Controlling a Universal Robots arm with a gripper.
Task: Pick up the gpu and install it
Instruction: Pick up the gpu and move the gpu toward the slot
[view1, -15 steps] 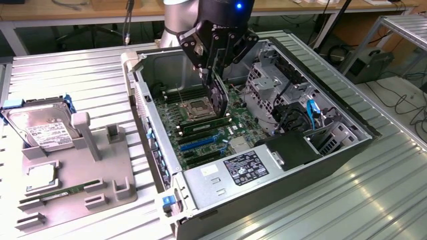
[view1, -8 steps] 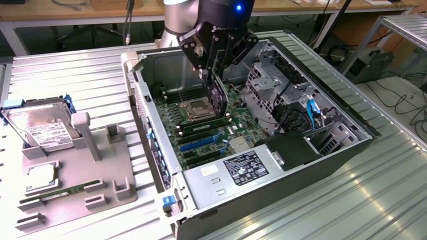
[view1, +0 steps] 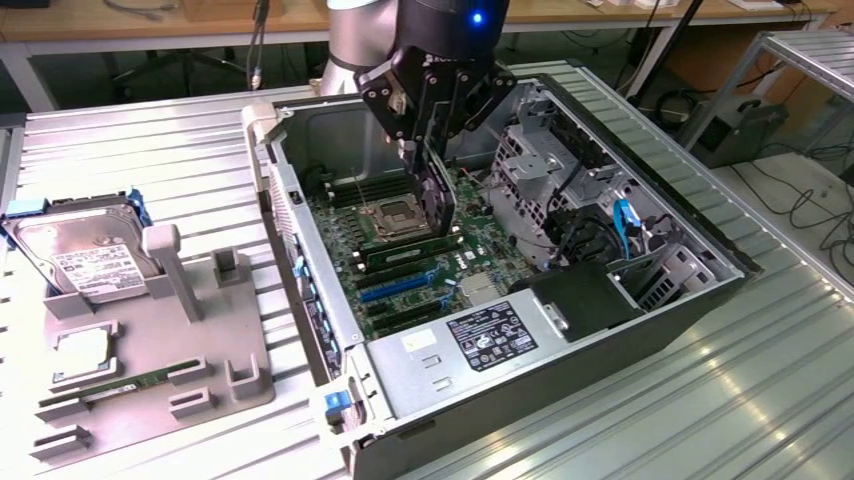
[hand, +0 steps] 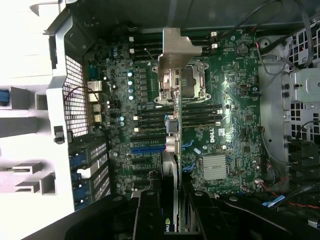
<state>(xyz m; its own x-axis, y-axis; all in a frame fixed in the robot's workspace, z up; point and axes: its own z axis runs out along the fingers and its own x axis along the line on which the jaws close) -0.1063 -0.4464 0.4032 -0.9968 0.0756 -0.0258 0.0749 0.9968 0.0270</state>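
The arm (view1: 400, 25) comes down from the upper middle of the exterior view into the open computer case (view1: 694, 290), its wrist pointing steeply down. The gripper (view1: 435, 160) sits just above the motherboard (view1: 400, 262), and its fingers (hand: 150, 212) are closed on the gpu (view1: 439, 205), one on each flat face.

Nearest in the exterior view, at lower left, a gray holder tray (view1: 200, 345) lies on the ribbed table (view1: 134, 140). It carries a RAM stick (view1: 127, 385) and, farther back, a hard drive (view1: 80, 262) standing tilted. At the case's near end lies the power supply (view1: 494, 335) with its dark label. Beyond it are the blue slot (view1: 400, 286) and the dark memory slots. The CPU socket (view1: 398, 215) comes next, just to the exterior view's left of the card. A metal drive cage (view1: 534, 170) and loose cables crowd the case on the exterior view's right.

The gpu hangs on edge over the middle of the board, with its long axis lying level. In the wrist view its thin edge (hand: 174, 127) leads away from the fingers, and the silver end bracket (hand: 176, 50) is at the far end. I cannot tell whether it touches the board.
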